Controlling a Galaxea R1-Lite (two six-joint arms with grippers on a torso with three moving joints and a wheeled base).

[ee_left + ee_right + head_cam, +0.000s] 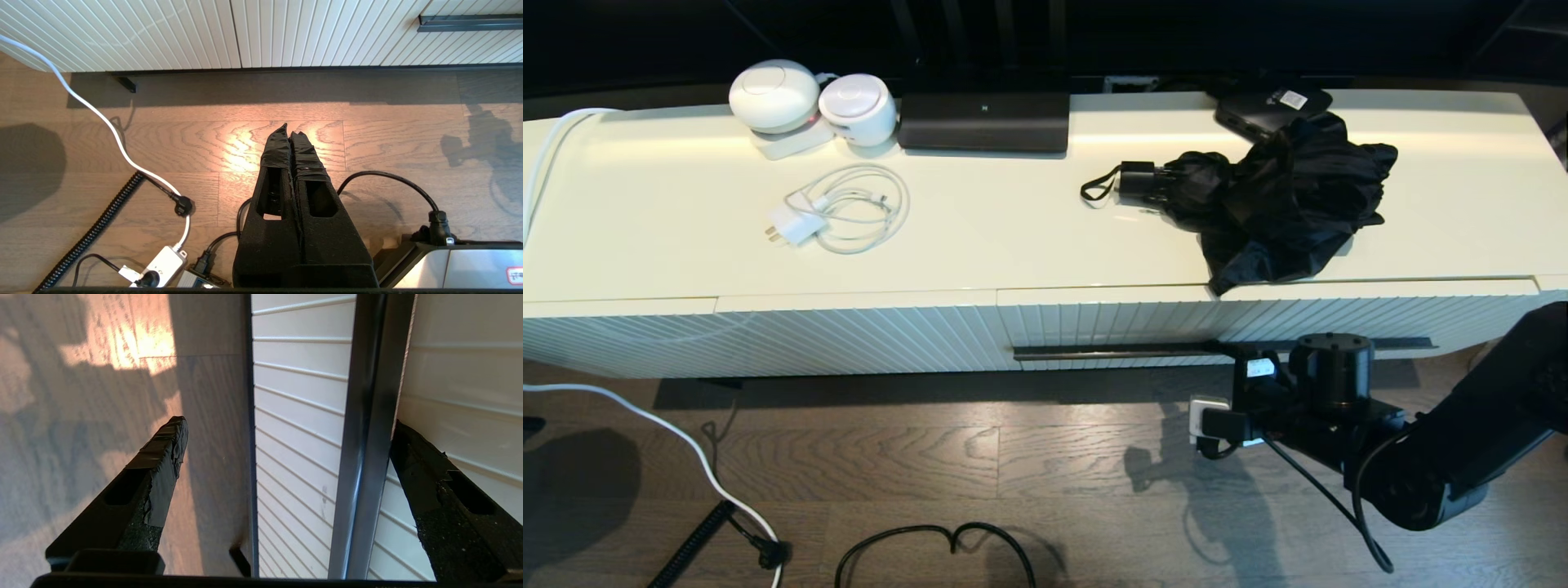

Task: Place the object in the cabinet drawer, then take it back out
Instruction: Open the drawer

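The black compact folding umbrella with loose bunched fabric [1274, 204] lies on the glossy cream cabinet top [1013, 237], in the upper right of the head view, its short handle and wrist loop pointing toward the frame's centre and a fold of fabric hanging over the front edge. Below it, the wide cream-white drawer with the ribbed front [1176, 322] sits closed, its long dark bar handle [1111, 352] running along the lower edge. The right gripper [286, 433], at the lower right of the head view, has its fingers spread wide on either side of that bar, one finger [159, 457] on the floor side and the other [425, 465] tucked against the ribbed front. The left gripper [291, 132] hangs over the wooden floor [388, 143] with its fingers pressed together, holding nothing.
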